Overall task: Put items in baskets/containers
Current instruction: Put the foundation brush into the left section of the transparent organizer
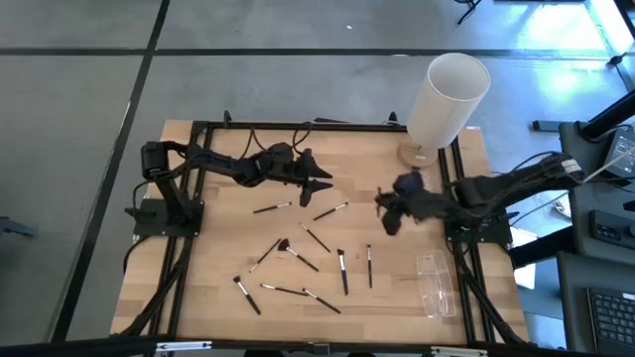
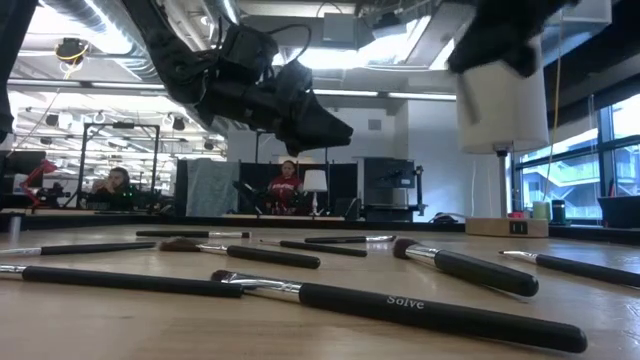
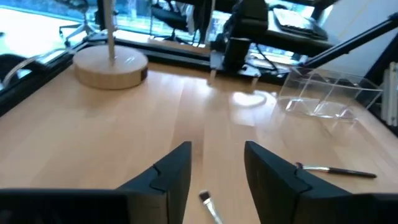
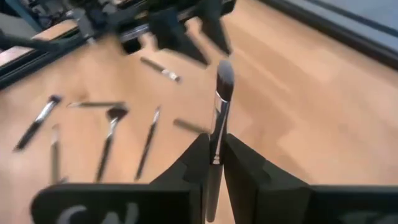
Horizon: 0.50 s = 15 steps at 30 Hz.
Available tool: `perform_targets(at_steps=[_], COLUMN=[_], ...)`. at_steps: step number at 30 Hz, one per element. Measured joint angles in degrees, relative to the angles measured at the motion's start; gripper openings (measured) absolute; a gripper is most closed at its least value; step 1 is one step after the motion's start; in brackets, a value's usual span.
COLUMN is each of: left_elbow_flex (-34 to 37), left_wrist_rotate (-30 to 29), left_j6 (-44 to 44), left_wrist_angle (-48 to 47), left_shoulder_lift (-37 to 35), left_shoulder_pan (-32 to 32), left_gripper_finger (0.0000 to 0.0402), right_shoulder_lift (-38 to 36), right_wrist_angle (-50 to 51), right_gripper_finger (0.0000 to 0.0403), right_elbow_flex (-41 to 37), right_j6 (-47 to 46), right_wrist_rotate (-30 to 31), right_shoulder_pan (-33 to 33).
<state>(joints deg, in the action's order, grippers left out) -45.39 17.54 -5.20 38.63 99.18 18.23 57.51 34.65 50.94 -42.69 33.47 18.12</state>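
- The wooden table [image 1: 218, 288] carries our two arms; a tall white cylinder [image 1: 446, 97] on a round base stands at its far right corner, behind the right arm.
- The clear box [image 1: 435, 283] lies near the right edge, on the near side of the right gripper [image 4: 213, 163] and well apart from it. We judge that the coming move turns on this: the right arm is much the nearer one, and must swing toward the front edge to reach the box.
- The right gripper hangs above the table with its fingers closed on a brush [image 4: 219, 112], pinched where the metal ferrule meets the handle, bristles pointing up, long axis crosswise to the fingers.
- The left gripper [image 3: 217, 171] hovers over the far middle of the table, fingers parted and empty; a loose brush [image 3: 210, 205] lies just below them.
- About ten more brushes [image 1: 298, 260] lie scattered between both grippers and the front edge.
- The right gripper is blurred from above, and the box's rim is hard to trace.
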Motion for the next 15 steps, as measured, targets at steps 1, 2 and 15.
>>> perform_targets(at_steps=[1,2,15], left_elbow_flex=[0.0,0.0,0.0], left_wrist_rotate=[0.0,0.0,-7.8], left_j6=[0.0,0.0,4.7], left_wrist_angle=[-0.1,-0.2,-7.5], left_shoulder_lift=[0.0,0.0,-4.8], left_shoulder_pan=[0.2,0.4,1.1], left_gripper_finger=[0.0148,0.0148,0.0148], right_shoulder_lift=[-0.1,-0.1,1.4], right_wrist_angle=[3.9,7.6,28.0], right_gripper_finger=[0.0041,0.0039,0.0039], right_elbow_flex=[1.5,2.6,1.5], right_j6=[-3.0,-6.3,-41.1], right_wrist_rotate=[1.1,2.1,7.3], right_shoulder_pan=[2.4,4.7,30.0])
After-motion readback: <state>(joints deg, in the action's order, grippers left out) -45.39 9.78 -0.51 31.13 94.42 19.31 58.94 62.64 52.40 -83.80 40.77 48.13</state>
